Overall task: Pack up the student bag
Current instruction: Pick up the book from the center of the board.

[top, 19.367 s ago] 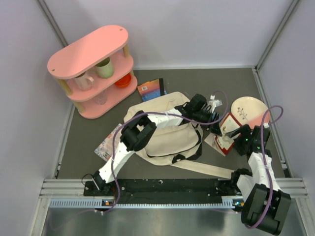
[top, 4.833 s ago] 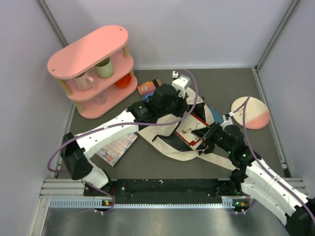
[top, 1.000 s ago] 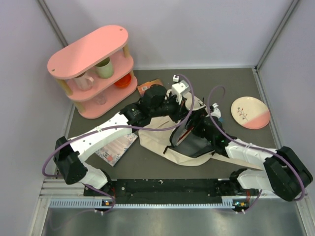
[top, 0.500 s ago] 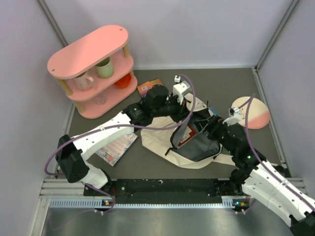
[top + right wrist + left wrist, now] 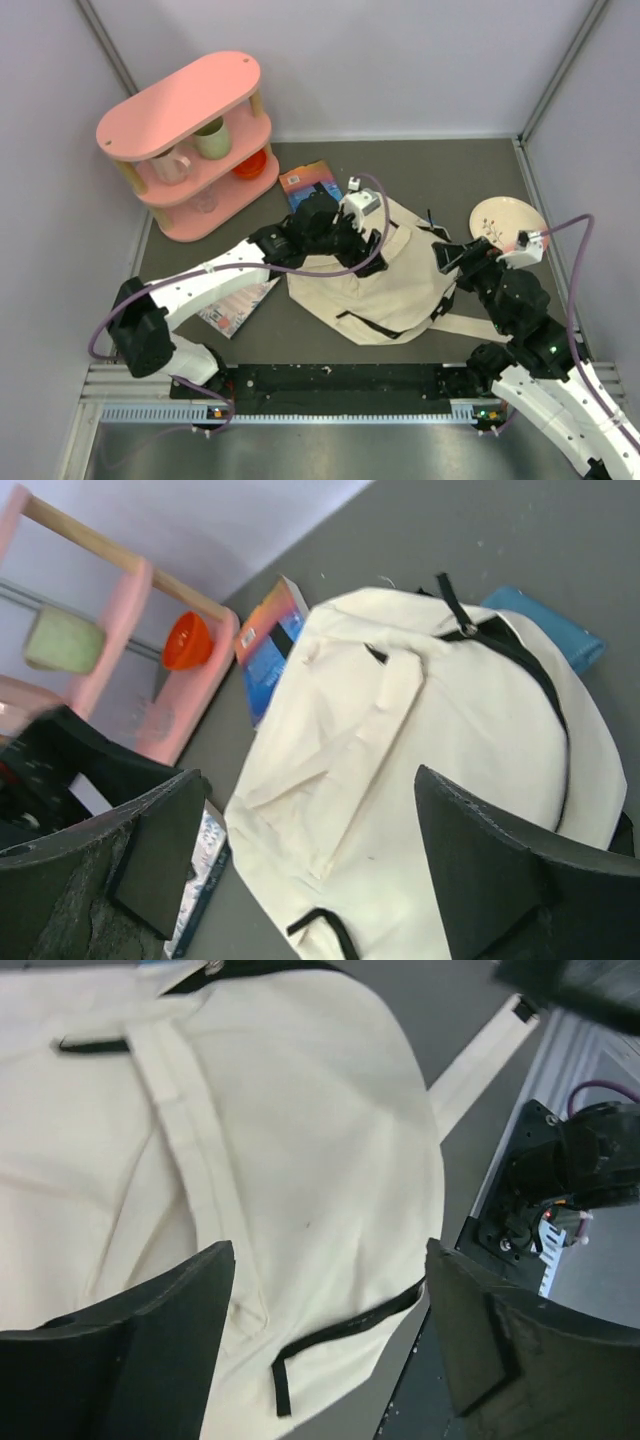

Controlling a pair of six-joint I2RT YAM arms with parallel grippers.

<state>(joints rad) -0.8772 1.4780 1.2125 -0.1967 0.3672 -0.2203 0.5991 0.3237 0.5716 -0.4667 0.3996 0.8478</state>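
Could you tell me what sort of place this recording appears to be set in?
Probably a robot lab test cell, not a home: plain panel walls, a grey mat, and staged props like the pink shelf and student bag.

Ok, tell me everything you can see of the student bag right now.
The student bag is cream canvas with black trim and loops, soft and slumped, lying flat on the grey table, its long strap trailing toward the near edge. A blue item shows at one edge. The left gripper hangs open above it.
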